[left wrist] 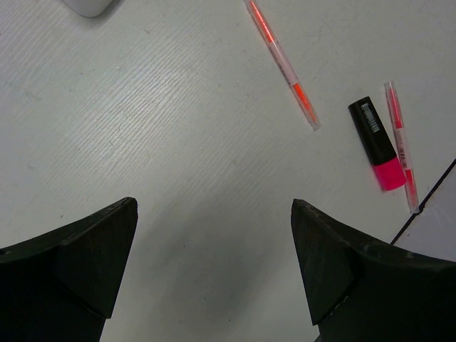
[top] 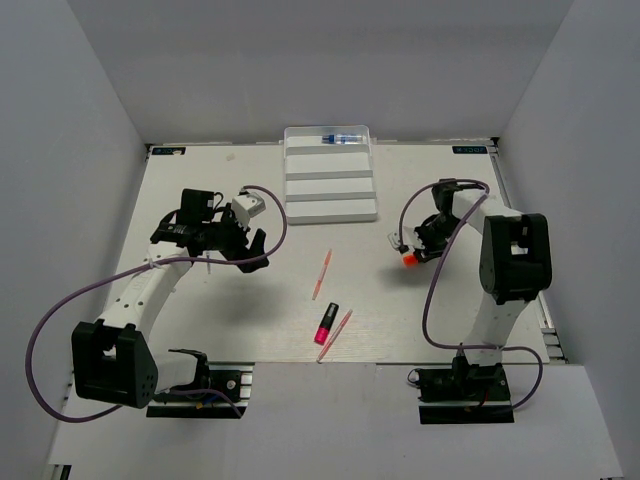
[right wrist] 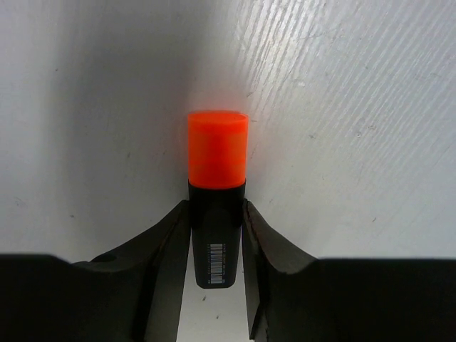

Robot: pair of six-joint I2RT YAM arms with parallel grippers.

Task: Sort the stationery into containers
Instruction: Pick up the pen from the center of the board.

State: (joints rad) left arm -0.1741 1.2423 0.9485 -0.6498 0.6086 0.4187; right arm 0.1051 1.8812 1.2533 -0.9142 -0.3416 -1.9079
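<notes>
My right gripper [right wrist: 217, 214] is shut on the orange-and-black marker [right wrist: 217, 153], its fingertips pressing both sides of the black body low over the table; from above the marker [top: 407, 259] shows at the right gripper [top: 410, 252]. My left gripper [left wrist: 214, 214] stands wide open with nothing between its fingers, left of centre in the top view [top: 255, 252]. A pink-and-black marker [top: 326, 323] lies near the front, between two thin pink-orange sticks [top: 322, 273] [top: 335, 335]. The left wrist view shows that marker [left wrist: 377, 142] and the sticks [left wrist: 283, 64] [left wrist: 401, 142]. The white stepped tray [top: 330, 195] holds the blue-capped bottle [top: 343, 137].
Grey walls close in the table on the left, right and back. Purple cables loop from both arms [top: 60, 310] [top: 430, 300]. A rounded corner of the tray [left wrist: 89, 6] shows at the top of the left wrist view.
</notes>
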